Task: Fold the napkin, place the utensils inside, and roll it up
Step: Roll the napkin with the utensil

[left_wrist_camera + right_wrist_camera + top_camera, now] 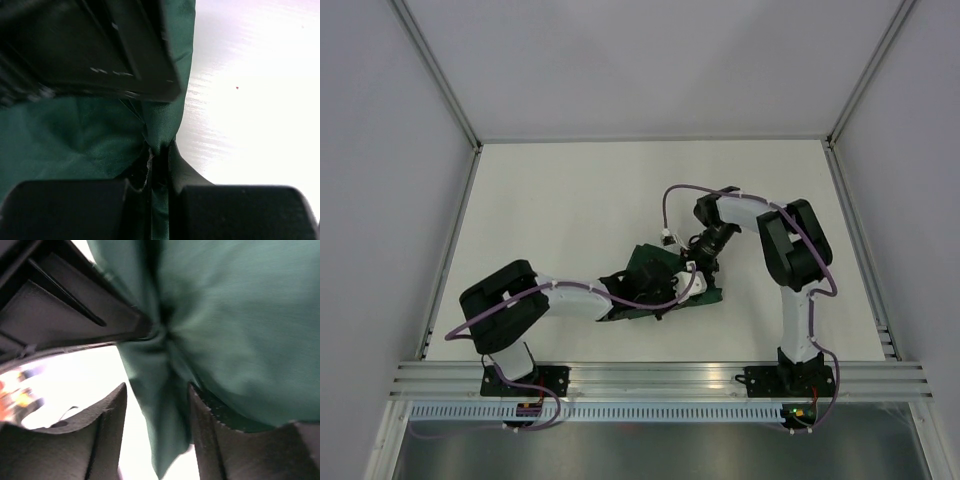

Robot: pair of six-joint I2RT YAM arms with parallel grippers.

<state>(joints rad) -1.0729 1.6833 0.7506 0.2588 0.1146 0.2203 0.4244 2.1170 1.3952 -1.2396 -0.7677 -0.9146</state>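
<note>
Napkin (648,266) bunched between both arms, left gripper (160,156) pinched tight on its fold, right gripper (157,407) fingers parted loosely around it

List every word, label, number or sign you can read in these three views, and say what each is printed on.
No text can be read in any view.
Dark green cloth napkin: plain, with no tag or print showing.
Pale flecks on the black part above the napkin: too small to make out as letters.
Orange-yellow patch at the edge of the right wrist view: too blurred to read.
</note>
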